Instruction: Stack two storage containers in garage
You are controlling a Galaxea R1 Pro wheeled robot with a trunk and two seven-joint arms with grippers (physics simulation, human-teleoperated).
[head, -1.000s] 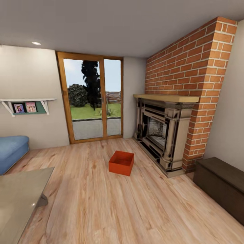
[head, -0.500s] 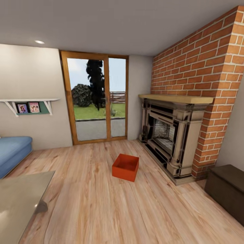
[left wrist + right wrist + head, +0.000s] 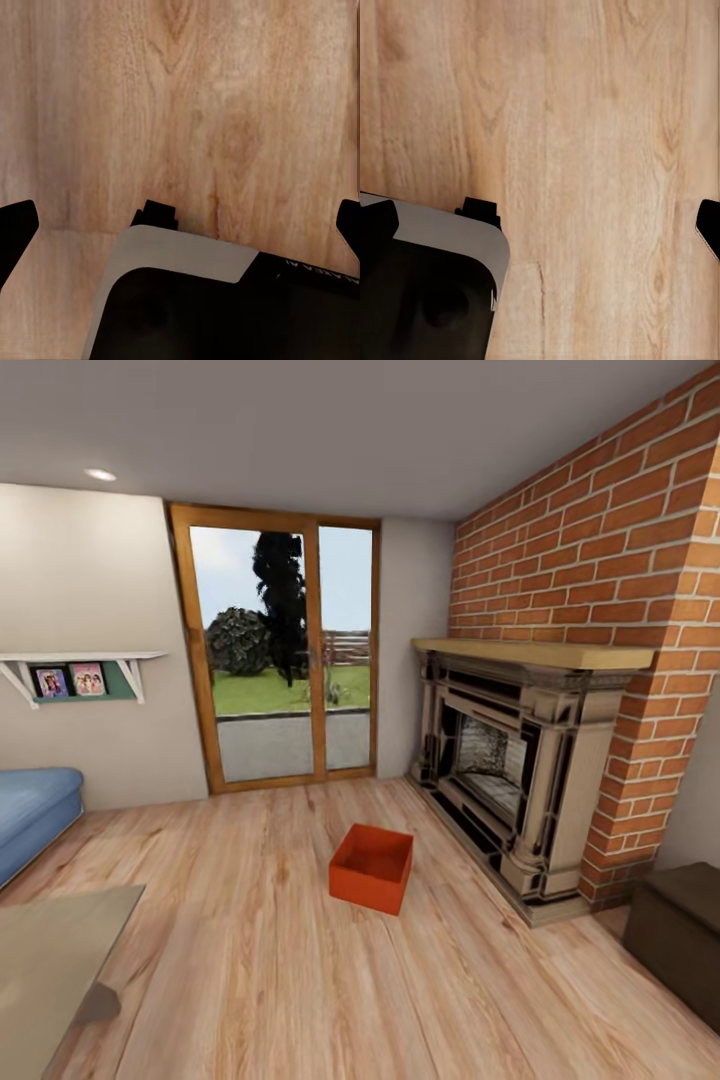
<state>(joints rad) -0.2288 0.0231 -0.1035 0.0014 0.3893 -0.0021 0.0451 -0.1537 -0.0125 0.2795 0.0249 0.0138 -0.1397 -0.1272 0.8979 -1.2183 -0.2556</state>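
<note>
I am in the living room, on its light wood-plank floor (image 3: 260, 960). One orange-red storage container (image 3: 372, 867) sits open-topped on the planks a few steps ahead, just left of the red-brick fireplace (image 3: 510, 760). The second container, the garage and its concrete floor are out of view. My left gripper (image 3: 180, 225) hangs open over bare planks, its dark fingertips (image 3: 15, 229) at the picture's two sides. My right gripper (image 3: 540, 225) is open the same way, with nothing between its fingertips (image 3: 709, 225).
A long dark low cabinet (image 3: 685, 935) stands at the right. A glass-topped table (image 3: 50, 960) is near left, a blue sofa (image 3: 30, 810) beyond it. A glazed patio door (image 3: 280, 650) closes the far wall. My grey-black base (image 3: 210, 300) shows under both wrists.
The whole head picture has shifted as the camera moved forward: the container looks nearer and larger, and the cabinet and the table have slid toward the edges. The container itself has not moved.
</note>
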